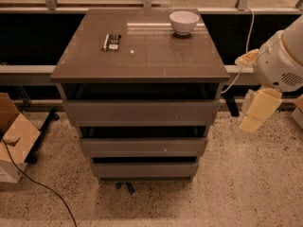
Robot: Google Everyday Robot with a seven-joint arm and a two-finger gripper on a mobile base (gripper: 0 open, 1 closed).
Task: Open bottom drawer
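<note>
Speckled terrazzo floor, dark window wall behind a three-drawer cabinet (151, 56). At its foot the bottom drawer (144, 170), front running left-to-right. Lies down-left of the gripper (258, 111), well apart off the cabinet's right flank. Cannot tell its grip.

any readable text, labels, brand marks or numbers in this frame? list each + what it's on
None readable.
Dark packet on the cabinet top: pale label patch, too blurred to read.
Bottom drawer front, white bowl, cardboard box: no markings visible.
Gripper, right of the cabinet, level with the top drawer front: no label visible.
</note>
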